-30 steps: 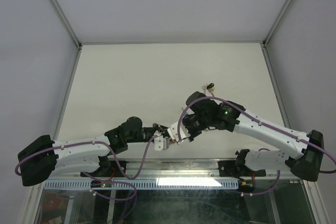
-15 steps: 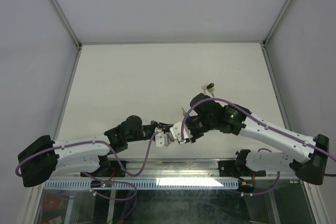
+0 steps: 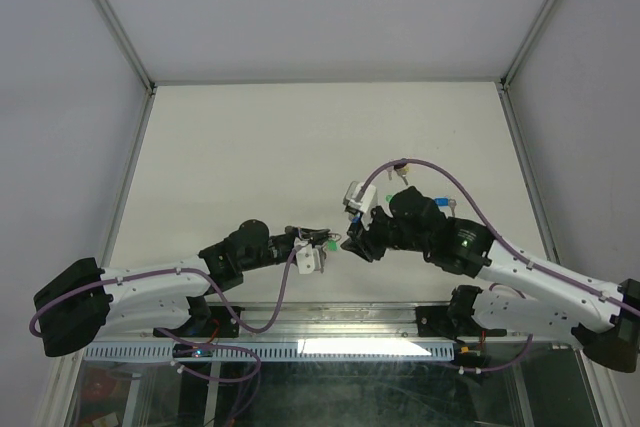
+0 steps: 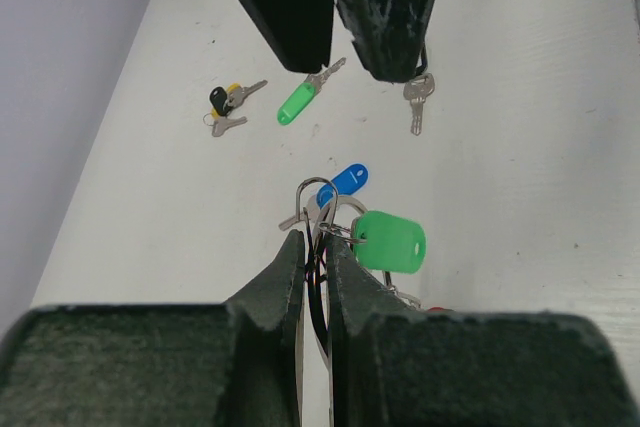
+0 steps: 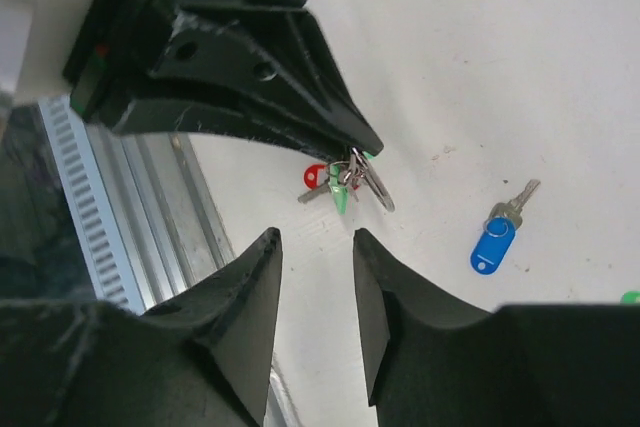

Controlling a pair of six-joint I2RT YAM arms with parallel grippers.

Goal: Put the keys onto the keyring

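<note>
My left gripper point(image 4: 315, 242) is shut on the keyring point(image 4: 322, 202), a thin silver wire ring held above the table. A green tag point(image 4: 390, 240) hangs from the ring; from the right wrist view the keyring point(image 5: 371, 183) also carries a red-capped key point(image 5: 314, 177). My right gripper point(image 5: 315, 242) stands open and empty, a short way from the ring and facing the left gripper point(image 3: 320, 246). Loose keys lie on the table: a blue-capped one point(image 4: 345, 182), a green-capped one point(image 4: 297, 104) and a bare silver one point(image 4: 417, 97).
A small black-and-yellow key bunch point(image 4: 226, 107) lies further back on the table. The right arm's black fingers point(image 4: 385, 7) fill the top of the left wrist view. The metal rail point(image 5: 130, 187) at the table's near edge runs just beside the grippers.
My right gripper has opened and turned its wrist, staying close to the keyring. The left gripper has kept its grip and place.
</note>
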